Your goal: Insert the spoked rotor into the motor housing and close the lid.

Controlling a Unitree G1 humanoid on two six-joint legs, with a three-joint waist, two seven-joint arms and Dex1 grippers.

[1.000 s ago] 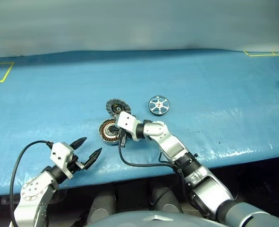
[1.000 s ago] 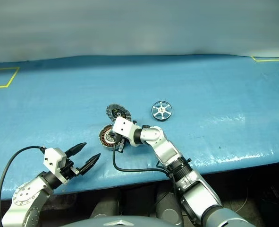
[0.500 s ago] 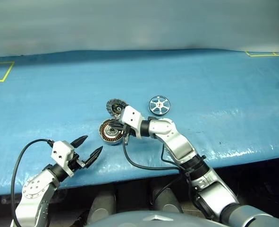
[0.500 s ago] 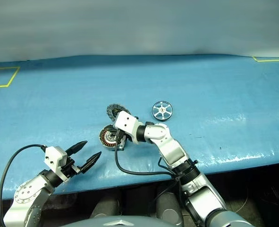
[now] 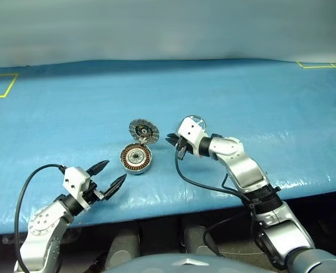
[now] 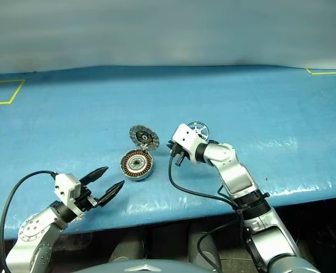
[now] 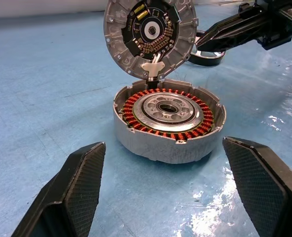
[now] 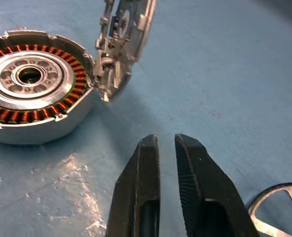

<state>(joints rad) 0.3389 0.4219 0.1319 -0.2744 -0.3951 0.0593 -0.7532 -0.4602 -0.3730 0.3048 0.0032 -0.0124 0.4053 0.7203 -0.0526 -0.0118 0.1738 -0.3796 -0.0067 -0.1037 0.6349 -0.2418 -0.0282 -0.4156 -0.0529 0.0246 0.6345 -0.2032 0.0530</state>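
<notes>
The rotor (image 5: 195,121) is a small shiny silver wheel with a thin rim and spokes; it lies flat on the blue table cover (image 5: 71,114), mostly hidden behind the right wrist, to the right of the housing. The housing (image 7: 168,122) is a shallow round base with a grey metal wall, a ring of copper-brown windings and a silver centre with a dark bore. It sits open and holds no wheel. Its lid (image 7: 150,35) stands nearly upright on the hinge at the far edge, its inner face showing radial segments and a dark centre with small components.

The right gripper (image 8: 166,148) hangs over the cover between lid and rotor, its fingers a narrow slit apart with nothing between them. The left gripper (image 5: 108,174) is near the table's front edge, spread wide and empty, pointing toward the housing.
</notes>
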